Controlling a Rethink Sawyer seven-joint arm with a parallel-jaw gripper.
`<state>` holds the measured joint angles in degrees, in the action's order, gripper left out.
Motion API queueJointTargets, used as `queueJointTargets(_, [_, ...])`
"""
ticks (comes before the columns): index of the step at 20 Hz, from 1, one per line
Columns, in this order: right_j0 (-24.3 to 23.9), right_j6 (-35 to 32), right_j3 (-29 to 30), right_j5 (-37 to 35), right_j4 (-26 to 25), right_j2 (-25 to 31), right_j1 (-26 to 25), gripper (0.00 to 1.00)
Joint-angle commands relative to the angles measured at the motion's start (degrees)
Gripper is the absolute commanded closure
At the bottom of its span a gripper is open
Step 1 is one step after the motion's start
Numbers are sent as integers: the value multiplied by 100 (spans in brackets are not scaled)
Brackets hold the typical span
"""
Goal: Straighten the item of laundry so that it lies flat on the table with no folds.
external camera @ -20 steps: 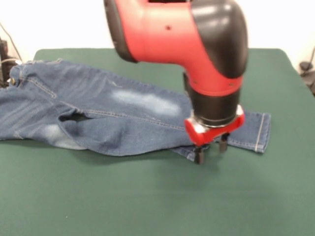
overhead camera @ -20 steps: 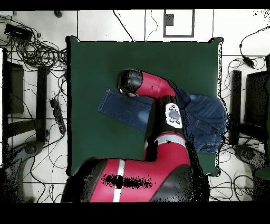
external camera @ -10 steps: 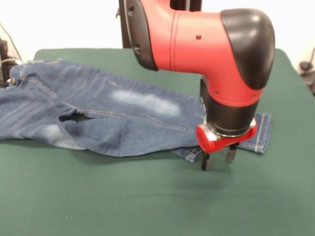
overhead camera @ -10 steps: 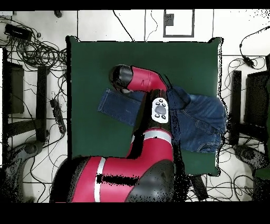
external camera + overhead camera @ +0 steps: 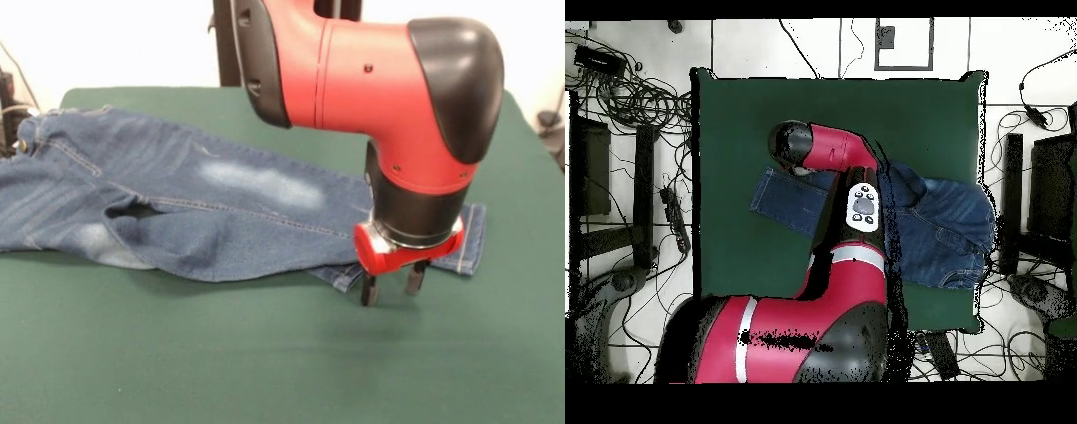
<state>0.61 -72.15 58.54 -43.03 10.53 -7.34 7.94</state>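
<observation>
The gripper (image 5: 391, 288) hangs with its fingers apart and empty, tips just above the table (image 5: 265, 353) at the near edge of the jeans (image 5: 177, 203), beside the cuff end of a leg. The jeans lie across the table with one leg folded over the other and the waist at the table's edge. A good grab would probably pinch only the top leg's hem and draw it outward, low and slow.

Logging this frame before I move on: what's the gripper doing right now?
Gripper: open, holding nothing; its two fingers point down at the near edge of the jeans leg, above the table.
</observation>
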Motion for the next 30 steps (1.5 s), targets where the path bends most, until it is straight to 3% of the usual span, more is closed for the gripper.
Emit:
queueJointTargets(1, [8, -1392, 617, 656, -174, 69, -104, 0])
queueJointTargets(8, [114, -1497, 748, 503, -236, -136, 52, 0])
queueJointTargets(13, [202, -1581, 271, 211, -212, -315, -106, 0])
queueJointTargets(30, [326, -1545, 405, 18, -79, -446, -78, 0])
